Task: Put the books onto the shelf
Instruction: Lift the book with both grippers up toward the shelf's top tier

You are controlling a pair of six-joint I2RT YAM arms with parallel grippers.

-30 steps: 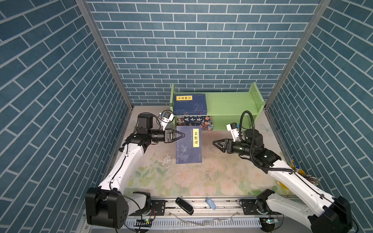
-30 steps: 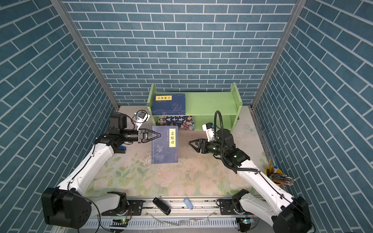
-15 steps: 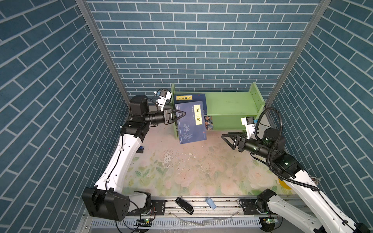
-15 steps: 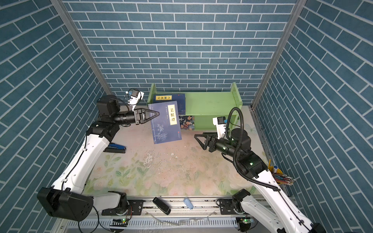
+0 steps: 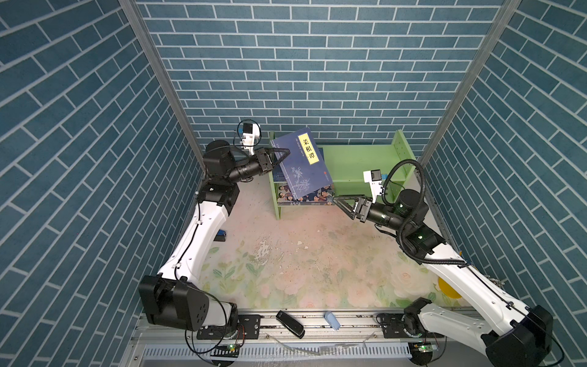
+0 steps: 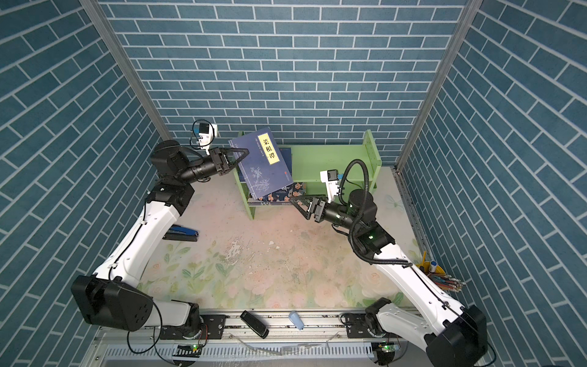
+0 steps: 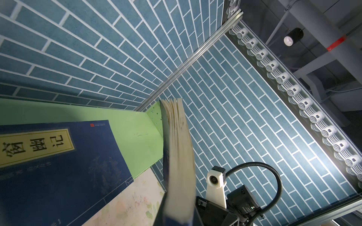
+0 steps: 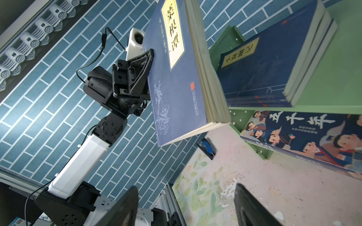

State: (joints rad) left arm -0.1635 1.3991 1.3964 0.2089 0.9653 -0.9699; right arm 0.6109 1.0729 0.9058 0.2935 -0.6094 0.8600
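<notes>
My left gripper point(image 5: 286, 153) is shut on the edge of a thin navy book point(image 5: 301, 165) with a yellow label, holding it tilted in the air over the left end of the light green shelf point(image 5: 355, 162). In the left wrist view the held book's page edge point(image 7: 179, 156) runs up from the jaws. A stack of navy books point(image 8: 264, 68) lies flat on the top tier. The large cartoon book point(image 8: 303, 133) lies on the lower tier, sticking out in front. My right gripper point(image 5: 335, 198) stands open and empty just right of that book's front corner.
A blue stapler point(image 6: 181, 233) lies on the floral mat by the left wall. A black object point(image 5: 289, 324) and a small pale blue item point(image 5: 332, 319) sit on the front rail. A yellow cup of pens point(image 6: 435, 273) stands at the right edge.
The left arm lifted the navy book further up and back to the shelf's left end. The right gripper drew back toward the shelf's front and opened wider.
</notes>
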